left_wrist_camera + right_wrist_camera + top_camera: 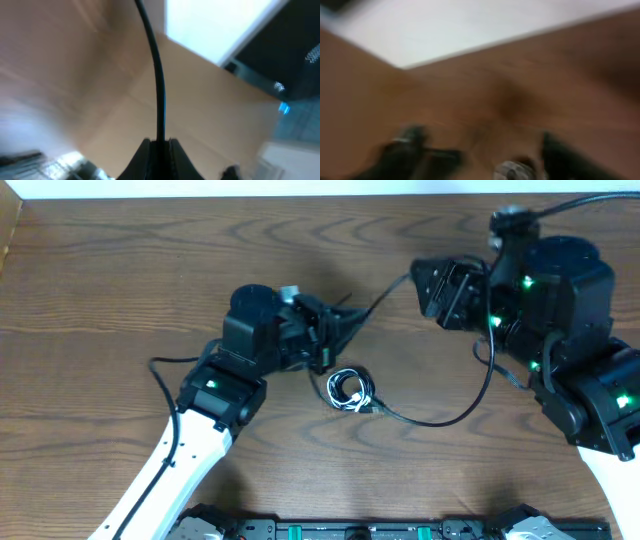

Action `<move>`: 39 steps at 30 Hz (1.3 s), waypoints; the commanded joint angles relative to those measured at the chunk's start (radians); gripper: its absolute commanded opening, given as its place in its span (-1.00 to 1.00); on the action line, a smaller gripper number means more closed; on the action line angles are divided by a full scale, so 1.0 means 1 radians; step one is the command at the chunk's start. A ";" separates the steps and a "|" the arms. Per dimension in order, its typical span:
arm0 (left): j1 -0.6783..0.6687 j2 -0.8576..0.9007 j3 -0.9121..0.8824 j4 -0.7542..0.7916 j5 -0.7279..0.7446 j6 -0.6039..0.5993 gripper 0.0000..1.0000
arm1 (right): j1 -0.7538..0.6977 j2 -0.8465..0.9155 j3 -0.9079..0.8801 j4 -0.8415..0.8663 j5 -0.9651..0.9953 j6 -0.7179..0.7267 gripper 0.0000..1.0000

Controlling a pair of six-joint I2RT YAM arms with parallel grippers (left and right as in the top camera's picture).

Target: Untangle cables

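- The left tool (338, 330) is held well up over the middle of the brown wood-grain tabletop (120, 280), pointing toward the right arm.
- In the left wrist view, the left tool (160, 146) is pinching fully closed on a thin black cable (159, 90), which is rising straight up out of the closed tips.
- From overhead, that black cable (380, 298) is stretching in a taut line up and to the right, from the left tool to the front of the right tool (420, 280).
- The right wrist view is smeared by motion. The right tool (485, 155) is showing its two dark fingers (407, 147) standing well apart, so it is open, and I cannot tell whether anything is lying between them.
- A small bundle (348, 390) is sitting on the tabletop just below the left tool, with a short white cable (356, 394) looping through it.
- Black cable (450, 418) is trailing from the bundle and curving right and then up toward the right arm. Its far end is too small to make out.
- Small green lights (527, 283) are glowing on both arms.
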 commanded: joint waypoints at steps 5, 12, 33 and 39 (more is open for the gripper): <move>0.060 -0.008 0.015 -0.151 -0.192 0.484 -0.85 | -0.095 -0.007 0.012 -0.251 0.262 -0.031 0.99; 0.067 -0.007 0.215 -0.339 -0.205 0.667 -0.86 | -0.153 -0.005 0.008 -0.383 0.284 -0.035 0.99; 0.068 0.209 0.954 -0.914 -0.840 1.086 -0.85 | -0.166 -0.005 -0.142 -0.368 0.271 -0.034 0.99; 0.068 0.287 0.954 -0.706 -0.838 1.069 -0.85 | -0.166 -0.005 -0.160 -0.350 0.211 -0.034 0.99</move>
